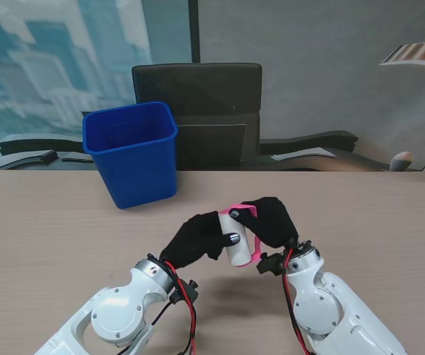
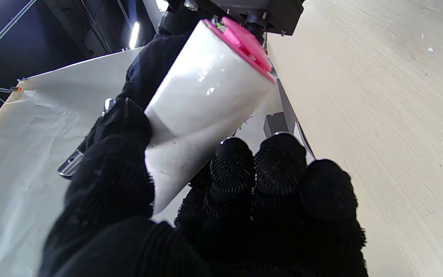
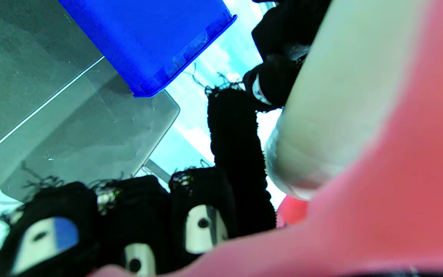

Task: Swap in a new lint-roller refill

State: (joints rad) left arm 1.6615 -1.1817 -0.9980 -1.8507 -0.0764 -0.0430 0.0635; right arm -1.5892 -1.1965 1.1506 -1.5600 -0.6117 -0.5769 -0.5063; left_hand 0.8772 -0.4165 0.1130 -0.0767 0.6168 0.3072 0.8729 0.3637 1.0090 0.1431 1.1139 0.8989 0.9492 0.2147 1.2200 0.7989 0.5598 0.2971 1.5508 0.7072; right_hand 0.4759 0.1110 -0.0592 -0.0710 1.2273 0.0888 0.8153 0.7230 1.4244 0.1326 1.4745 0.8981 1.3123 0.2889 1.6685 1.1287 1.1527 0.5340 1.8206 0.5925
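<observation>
A white lint-roller refill on a pink frame hangs above the table between my two black-gloved hands. My left hand is shut on the white roll, thumb and fingers on opposite sides of the roll. My right hand is shut on the pink lint-roller handle, whose pink end cap shows at the roll's far end. The pink handle sits close against the right palm. Part of the handle is hidden by the right hand.
A blue bin stands on the wooden table farther from me and to the left, open side up. A black chair sits behind the table's far edge. The bin's rim shows in the right wrist view.
</observation>
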